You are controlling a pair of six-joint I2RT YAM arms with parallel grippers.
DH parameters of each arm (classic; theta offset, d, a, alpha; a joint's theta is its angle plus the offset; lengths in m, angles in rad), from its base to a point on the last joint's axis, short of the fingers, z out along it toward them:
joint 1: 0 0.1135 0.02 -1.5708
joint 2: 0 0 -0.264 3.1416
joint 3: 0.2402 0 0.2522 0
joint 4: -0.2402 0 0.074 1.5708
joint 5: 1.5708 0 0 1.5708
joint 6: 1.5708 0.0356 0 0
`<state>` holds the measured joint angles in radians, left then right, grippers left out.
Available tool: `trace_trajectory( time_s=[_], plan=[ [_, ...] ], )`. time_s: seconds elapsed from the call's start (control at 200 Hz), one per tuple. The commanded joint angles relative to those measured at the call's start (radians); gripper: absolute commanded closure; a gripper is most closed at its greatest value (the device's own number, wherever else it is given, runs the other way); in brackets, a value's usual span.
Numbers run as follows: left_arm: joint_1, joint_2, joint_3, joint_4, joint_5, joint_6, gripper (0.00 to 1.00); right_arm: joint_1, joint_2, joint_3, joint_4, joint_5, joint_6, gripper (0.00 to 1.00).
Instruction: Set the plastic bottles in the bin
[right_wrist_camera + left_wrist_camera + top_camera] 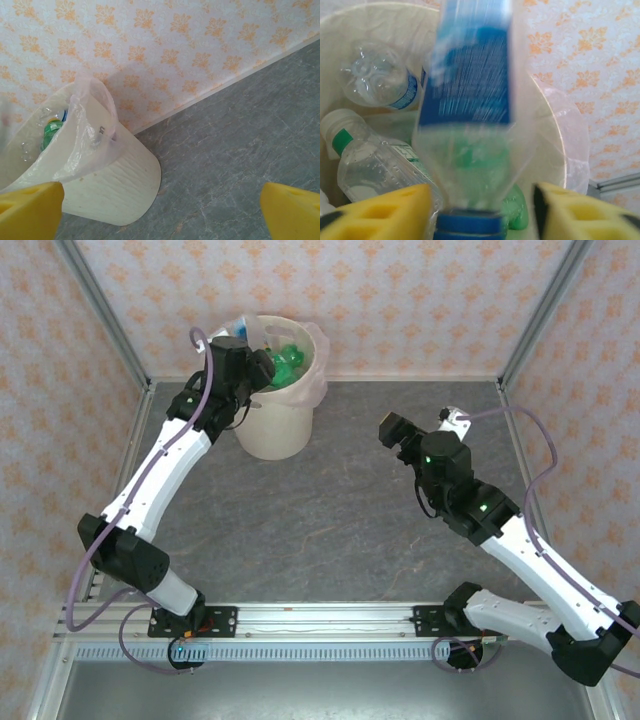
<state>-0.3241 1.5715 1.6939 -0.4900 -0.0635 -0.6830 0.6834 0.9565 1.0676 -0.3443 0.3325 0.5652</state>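
Bottle, blue-capped, blurred within my left claw, jaws spread wider than cap, above bin. Right claw wide, empty. I'd hover centred until bottle drops clear of rim.

Bright, even light, barely any shadows. Heavy motion blur on the blue-label bottle up close; overhead view pretty sharp.
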Motion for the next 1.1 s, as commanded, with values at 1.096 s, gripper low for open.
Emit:
trace_trajectory(
  time_s=[1.096],
  plan=[
    [0.129,0.187,0.163,0.157,0.347,0.069,0.20,-0.005,-0.009,0.007,-0.028,-0.041,0.024,0.00]
  ],
)
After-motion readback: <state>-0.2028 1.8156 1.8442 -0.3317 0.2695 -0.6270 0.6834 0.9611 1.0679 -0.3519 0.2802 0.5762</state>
